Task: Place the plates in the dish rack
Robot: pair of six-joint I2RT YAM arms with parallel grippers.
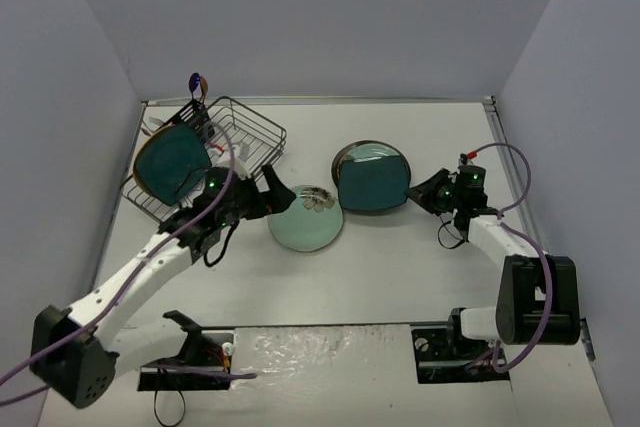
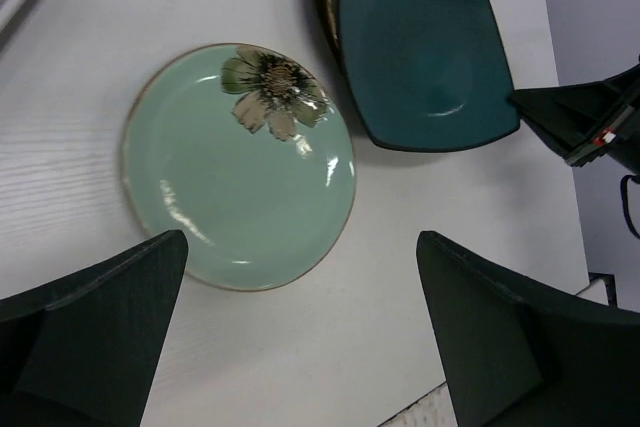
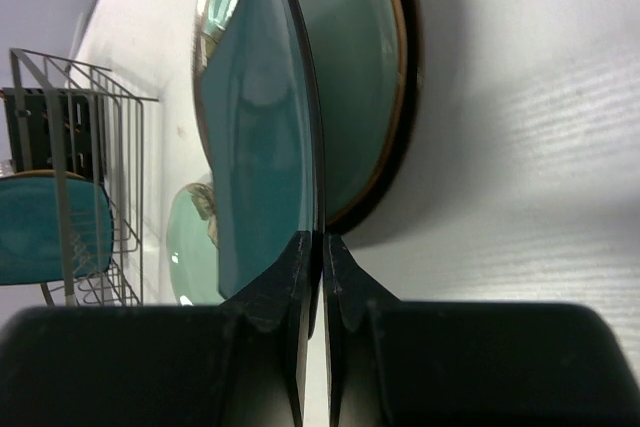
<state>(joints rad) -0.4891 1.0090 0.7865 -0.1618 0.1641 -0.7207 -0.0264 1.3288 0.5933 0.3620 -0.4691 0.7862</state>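
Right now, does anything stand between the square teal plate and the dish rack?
Yes. Between the square teal plate, pinched by the right pincer, and the dish rack are the flowered green plate, flat on the table, and the open left pincer beside it.

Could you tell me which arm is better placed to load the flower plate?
Left: the left gripper, open, hangs beside the flower plate near the dish rack; the right gripper is clamped on the square teal plate.

round dark-rimmed teal plate (image 1: pixel 368 152): mostly under rounded-square teal plate (image 1: pixel 373 185)
black wire dish rack (image 3: pixel 125 147): cropped, right wrist view
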